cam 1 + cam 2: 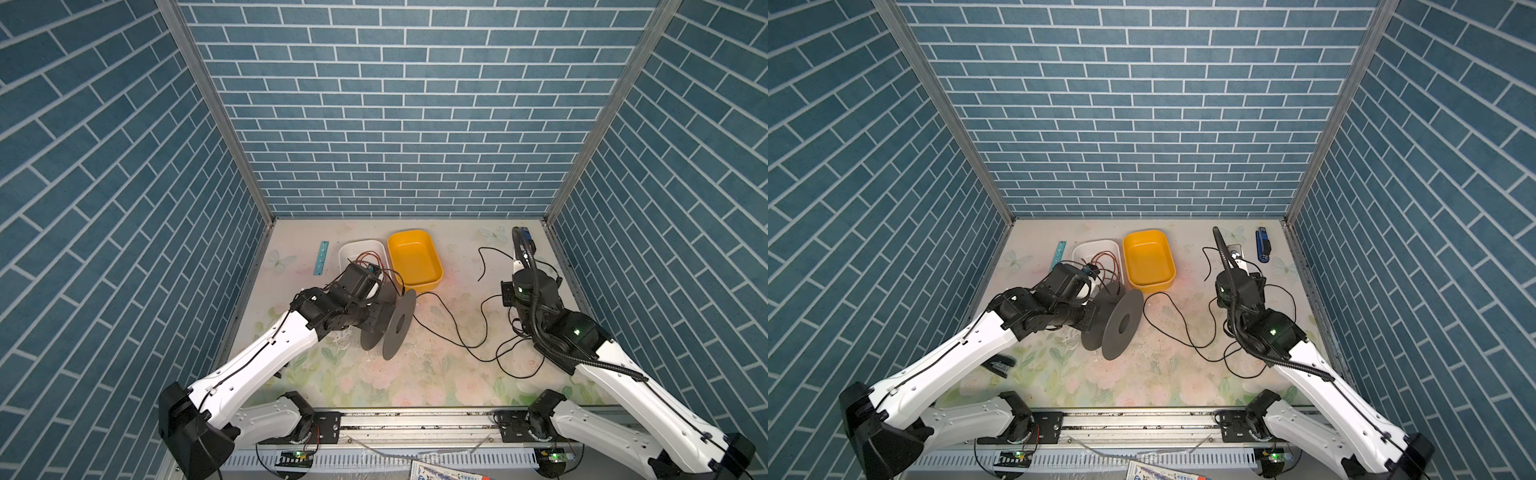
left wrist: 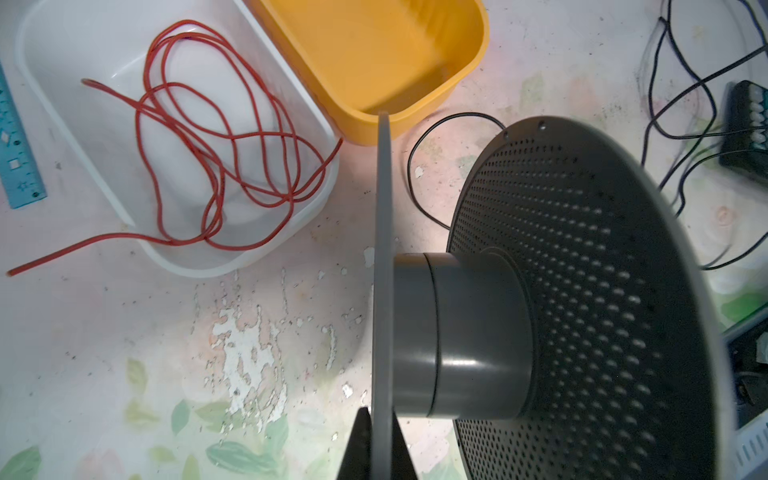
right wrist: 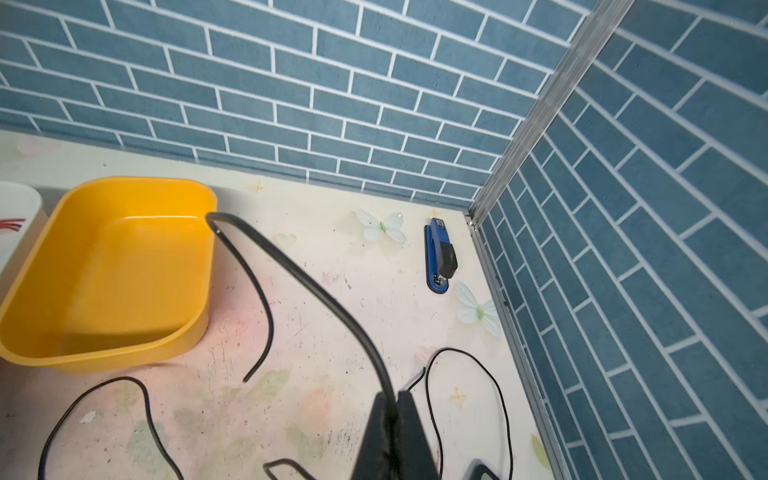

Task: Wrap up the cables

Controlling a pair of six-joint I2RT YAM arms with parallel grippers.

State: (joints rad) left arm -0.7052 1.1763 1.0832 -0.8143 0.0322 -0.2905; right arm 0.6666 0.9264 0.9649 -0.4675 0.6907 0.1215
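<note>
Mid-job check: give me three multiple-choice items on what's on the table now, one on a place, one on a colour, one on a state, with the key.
1. The red wire lies: A in the white tub; B in the yellow tub; C wound on the spool.
2. The stapler near the back corner is: A red; B blue; C green.
3. The right tool is: A open; B shut on the stapler; C shut on the black cable.

Key:
1. A: its loops sit inside the white tub with one end trailing out, while the yellow tub holds nothing and the spool hub is bare.
2. B: its body is blue with a black top.
3. C: the right wrist view shows it closed on the cable.
</note>
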